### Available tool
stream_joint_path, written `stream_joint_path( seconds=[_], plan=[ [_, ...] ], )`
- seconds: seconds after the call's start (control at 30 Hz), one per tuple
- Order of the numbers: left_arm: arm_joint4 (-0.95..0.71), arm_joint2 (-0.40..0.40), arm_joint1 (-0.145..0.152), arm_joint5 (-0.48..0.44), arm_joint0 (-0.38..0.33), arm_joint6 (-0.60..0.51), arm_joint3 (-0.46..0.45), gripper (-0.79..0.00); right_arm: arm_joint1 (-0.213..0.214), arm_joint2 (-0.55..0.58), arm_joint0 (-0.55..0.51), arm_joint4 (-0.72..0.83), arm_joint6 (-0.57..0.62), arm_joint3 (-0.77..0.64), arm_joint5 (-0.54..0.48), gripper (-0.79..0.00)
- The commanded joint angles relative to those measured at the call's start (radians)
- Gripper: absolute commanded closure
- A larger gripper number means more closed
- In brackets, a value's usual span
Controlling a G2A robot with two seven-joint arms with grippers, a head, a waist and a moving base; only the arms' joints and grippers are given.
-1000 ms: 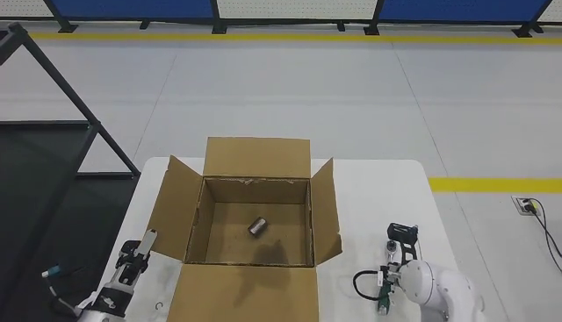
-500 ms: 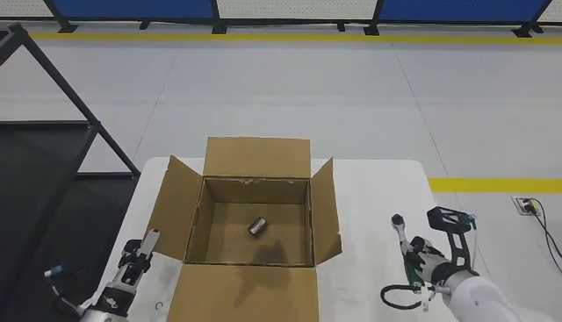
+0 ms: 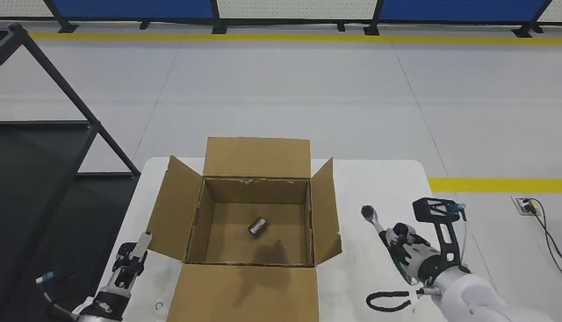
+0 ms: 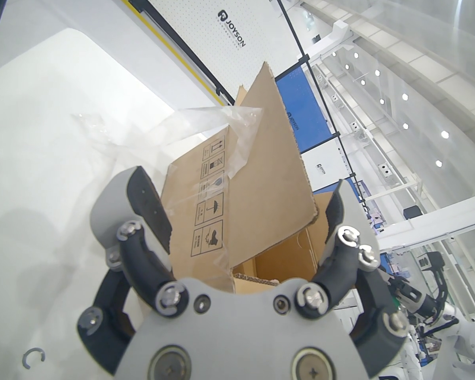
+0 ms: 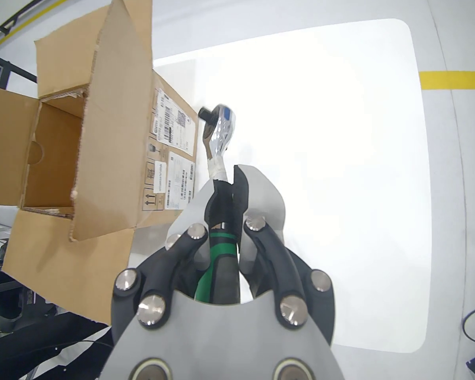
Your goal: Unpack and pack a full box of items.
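Observation:
An open cardboard box point(image 3: 193, 225) stands mid-table with its flaps spread. A small dark metal cylinder point(image 3: 256, 226) lies on its floor. To the right of the box, my right gripper point(image 3: 392, 237) is shut on a ratchet wrench point(image 3: 376, 219). In the right wrist view the right gripper point(image 5: 225, 191) clamps the black-and-green handle. The chrome head of the ratchet wrench point(image 5: 219, 128) points toward the box wall point(image 5: 174, 132). My left gripper point(image 3: 132, 259) sits near the table's left front, open, beside the box's left flap. In the left wrist view the left gripper point(image 4: 241, 207) holds nothing, facing the flap point(image 4: 261, 175).
Clear plastic film point(image 4: 206, 120) hangs off the box's left side onto the table. A small C-shaped clip point(image 4: 33, 358) lies on the white table point(image 3: 378, 182) near my left gripper. A dark metal rack point(image 3: 53, 146) stands left of the table. Bare table lies right of the box.
My right gripper has risen and swung with the ratchet wrench, and the wrench head now points nearer the box. My left gripper has slid slightly back toward the table's front edge.

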Motion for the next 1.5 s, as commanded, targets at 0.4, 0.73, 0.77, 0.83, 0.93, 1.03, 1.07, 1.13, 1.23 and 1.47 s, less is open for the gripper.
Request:
stream_joint_path(
  seconds=[0.4,0.73,0.77,0.83,0.93,1.03,1.07,1.13,1.23,1.47],
  plan=[
    [-0.008,-0.017,0.0,-0.002,0.005,0.005,-0.001,-0.785,0.005,-0.075,0.084,-0.068,0.042,0.232,0.027,0.0],
    [0.006,-0.016,0.0,0.009,-0.003,-0.001,-0.004,-0.785,0.013,0.04,0.065,0.065,-0.016,0.41,0.018,0.0],
    [0.008,-0.014,0.0,0.011,-0.004,-0.002,-0.006,-0.785,0.015,0.049,0.059,0.074,-0.023,0.418,0.012,0.0],
    [0.014,-0.01,0.0,0.014,-0.007,-0.003,-0.009,-0.785,0.017,0.062,0.047,0.089,-0.034,0.431,0.002,0.0],
    [0.021,-0.004,0.0,0.018,-0.009,-0.005,-0.011,-0.785,0.02,0.073,0.035,0.111,-0.05,0.449,-0.012,0.0],
    [0.027,0.001,0.0,0.021,-0.01,-0.004,-0.013,-0.785,0.023,0.083,0.025,0.129,-0.063,0.466,-0.022,0.0],
    [0.028,0.002,0.0,0.022,-0.01,-0.003,-0.014,-0.785,0.024,0.086,0.023,0.134,-0.066,0.473,-0.025,0.0],
    [0.031,0.003,0.0,0.024,-0.01,-0.001,-0.015,-0.785,0.026,0.09,0.019,0.145,-0.074,0.484,-0.036,0.0],
    [0.034,0.005,0.0,0.024,-0.01,-0.002,-0.016,-0.785,0.03,0.094,0.014,0.158,-0.085,0.506,-0.055,0.0],
    [0.042,0.009,-0.001,0.028,-0.008,0.004,-0.018,-0.785,0.039,0.083,-0.013,0.136,-0.13,0.54,-0.126,0.0]
  ],
)
